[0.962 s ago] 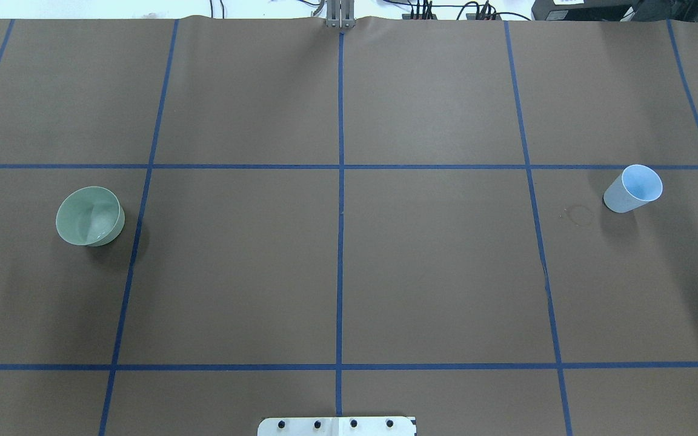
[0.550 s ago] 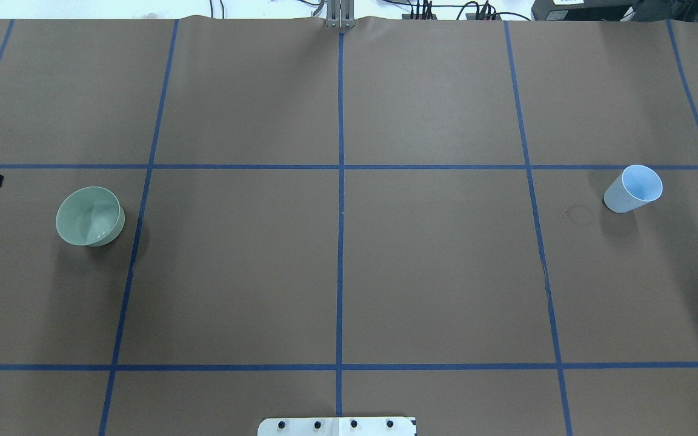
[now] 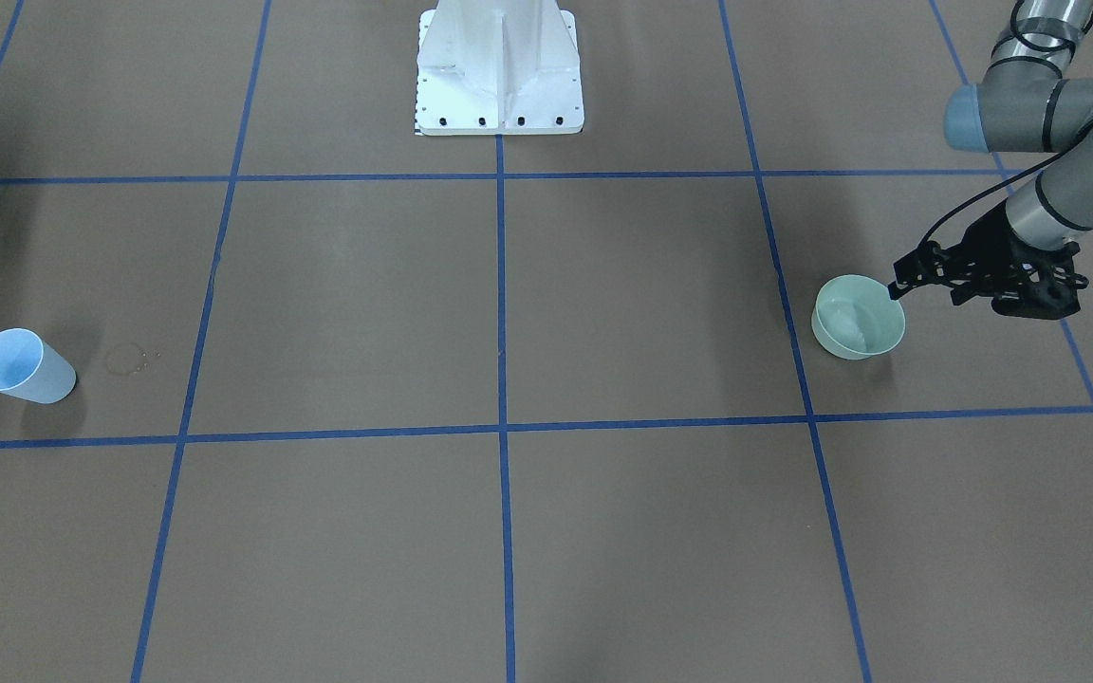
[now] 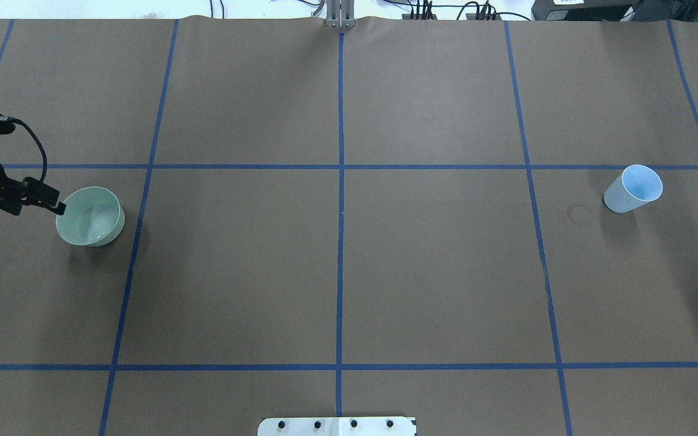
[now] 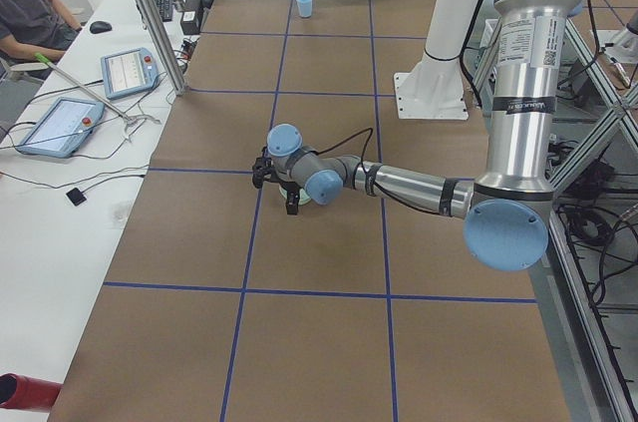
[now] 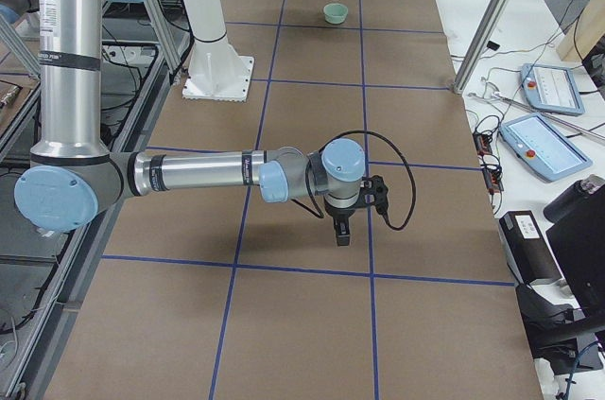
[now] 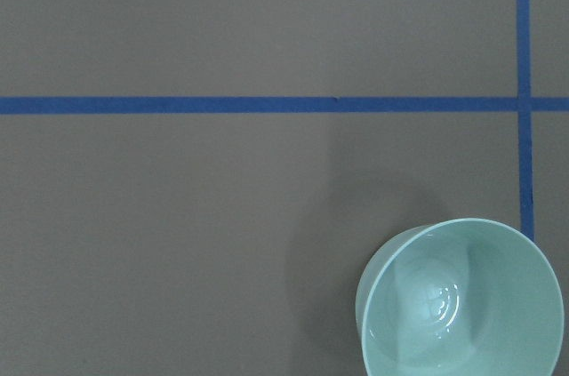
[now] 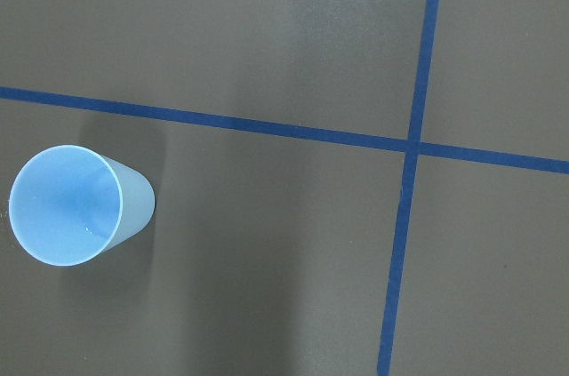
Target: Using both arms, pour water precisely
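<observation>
Left gripper (image 4: pixel 52 206) has swung in from the table edge, tip now at the bowl (image 4: pixel 89 216) rim. Bowl and cup (image 4: pixel 634 189) unmoved. Reads as grasp approach. No water visible in the bowl. Finger gap: can't tell, nothing held. Right gripper (image 6: pixel 341 233): can't tell either.

At the desk's (image 4: pixel 434 266) left edge the left gripper (image 4: pixel 57 208) hangs, fingers (image 4: pixel 49 200) just beside the green bowl's (image 4: pixel 91 219) rim; a blue cup (image 4: pixel 632 189) stands far right.
</observation>
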Available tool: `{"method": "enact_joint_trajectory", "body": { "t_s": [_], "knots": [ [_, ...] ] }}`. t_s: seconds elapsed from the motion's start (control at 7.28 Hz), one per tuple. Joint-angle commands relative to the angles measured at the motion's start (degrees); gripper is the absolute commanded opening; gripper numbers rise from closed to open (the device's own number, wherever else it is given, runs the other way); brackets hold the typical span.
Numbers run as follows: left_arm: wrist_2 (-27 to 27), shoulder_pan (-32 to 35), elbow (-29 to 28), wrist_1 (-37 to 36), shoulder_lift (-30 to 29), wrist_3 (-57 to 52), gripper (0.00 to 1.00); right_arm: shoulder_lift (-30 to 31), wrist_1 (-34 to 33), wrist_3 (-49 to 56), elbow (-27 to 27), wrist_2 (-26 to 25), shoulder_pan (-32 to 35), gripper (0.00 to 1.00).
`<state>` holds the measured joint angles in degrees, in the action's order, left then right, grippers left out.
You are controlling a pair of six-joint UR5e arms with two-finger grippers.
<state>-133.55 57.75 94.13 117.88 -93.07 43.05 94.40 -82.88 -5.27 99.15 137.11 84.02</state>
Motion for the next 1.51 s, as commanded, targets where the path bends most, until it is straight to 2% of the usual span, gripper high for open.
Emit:
{"method": "enact_joint_trajectory", "body": {
  "t_s": [0.0,0.14,0.27,0.41,0.55,0.69,0.96,1.24,1.37],
  "knots": [
    [0.1,-0.8,-3.6,0.3,-2.7,0.1,0.98,0.0,0.0,0.0,-0.1,0.0,0.0,1.0],
    [0.1,-0.8,-3.8,0.3,-2.9,0.1,0.95,0.0,0.0,0.0,-0.1,0.0,0.0,1.0],
    [0.1,-1.1,-3.9,0.3,-2.9,0.0,0.88,0.1,0.0,-0.1,-0.2,0.0,0.0,1.0],
    [0.1,-1.6,-3.9,0.3,-2.9,0.1,0.74,0.0,0.0,0.0,-0.2,-0.1,0.0,1.0],
    [0.1,-2.1,-3.9,0.3,-2.9,0.1,0.63,0.1,0.0,0.0,-0.2,-0.1,0.0,1.0],
    [0.1,-2.3,-4.4,0.3,-2.9,0.1,0.61,0.1,0.0,0.0,-0.2,-0.1,0.0,1.0],
    [0.1,-2.5,-4.6,0.3,-2.9,0.2,0.47,0.1,0.0,-0.1,-0.2,-0.1,0.0,1.0],
    [-0.1,-2.5,-4.0,0.3,-4.0,2.9,0.0,0.1,0.0,0.0,-0.3,-0.1,0.0,1.0],
    [-0.2,-2.5,-3.8,0.3,-5.5,6.7,0.0,0.1,0.0,0.0,-0.2,0.0,0.0,1.0]
  ]
}}
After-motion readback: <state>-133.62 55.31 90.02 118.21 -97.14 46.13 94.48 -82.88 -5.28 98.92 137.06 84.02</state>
